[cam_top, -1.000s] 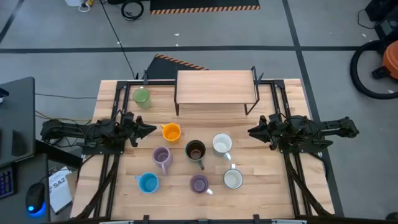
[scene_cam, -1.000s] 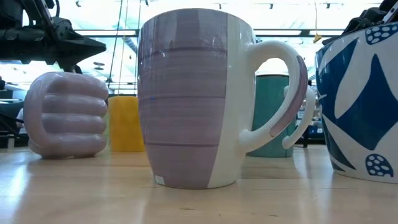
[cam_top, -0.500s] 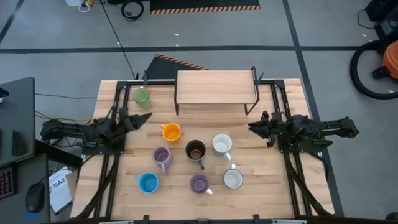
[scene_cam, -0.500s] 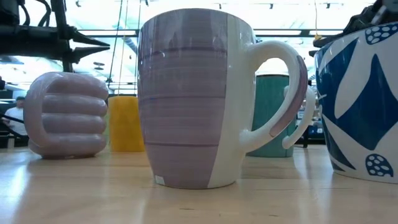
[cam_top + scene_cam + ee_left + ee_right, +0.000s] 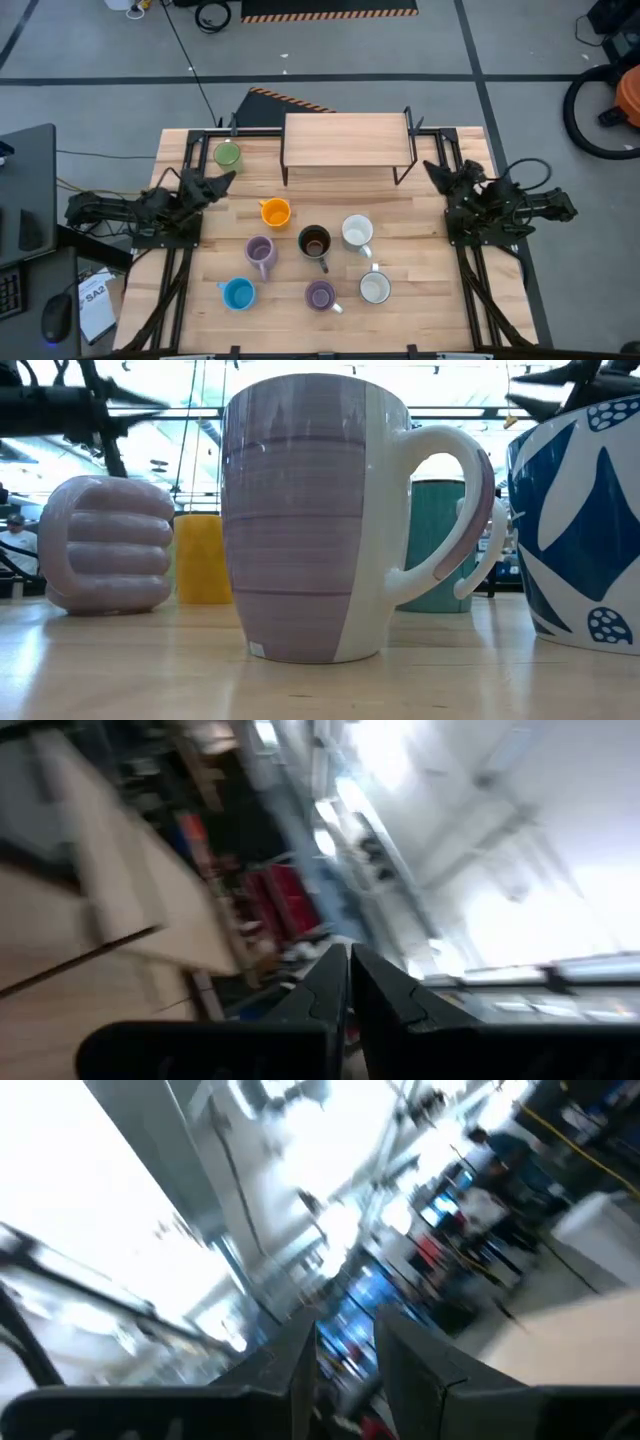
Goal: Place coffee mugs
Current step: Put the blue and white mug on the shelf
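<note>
Left gripper (image 5: 222, 180) clenched, empty, at frame left beside the green mug (image 5: 228, 155). Right gripper (image 5: 437, 170) slightly parted, empty, at right. Remaining mugs (image 5: 314, 241) cluster mid-table (image 5: 420, 290), below the wooden shelf (image 5: 346, 139); table margins bare, grey floor (image 5: 90, 100) beyond.

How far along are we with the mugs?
Done: nothing yet, it seems. No mug stands on the wooden shelf. All eight mugs sit on the table, the orange mug nearest the shelf. In hand: nothing. The left gripper and right gripper hover empty beside the shelf. Left: every mug.
</note>
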Motion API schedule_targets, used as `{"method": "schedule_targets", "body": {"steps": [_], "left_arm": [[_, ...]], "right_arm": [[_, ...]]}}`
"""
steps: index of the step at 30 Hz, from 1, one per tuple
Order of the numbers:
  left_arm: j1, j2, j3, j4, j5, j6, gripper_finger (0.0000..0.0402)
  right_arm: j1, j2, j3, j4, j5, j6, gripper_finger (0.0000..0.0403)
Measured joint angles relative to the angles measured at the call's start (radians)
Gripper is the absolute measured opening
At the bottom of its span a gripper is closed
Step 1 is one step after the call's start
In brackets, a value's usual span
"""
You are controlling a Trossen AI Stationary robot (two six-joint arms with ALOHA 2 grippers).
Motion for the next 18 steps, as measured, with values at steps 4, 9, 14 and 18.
{"method": "schedule_targets", "body": {"steps": [4,9,14,18], "left_arm": [[0.0,0.0,0.001,0.135,0.063,0.107,0.0025],[0.0,0.001,0.041,0.134,0.044,0.131,0.0025],[0.0,0.001,0.096,0.13,-0.017,0.153,0.0025],[0.0,0.001,0.157,0.128,-0.114,0.261,0.0025]], "right_arm": [[0.0,0.0,0.0,0.12,0.003,0.015,0.011],[0.0,0.002,0.0,0.14,0.055,0.117,0.011],[0.0,0.039,0.029,0.132,0.033,0.153,0.011],[0.0,0.116,0.091,0.12,0.044,0.1,0.011]]}}
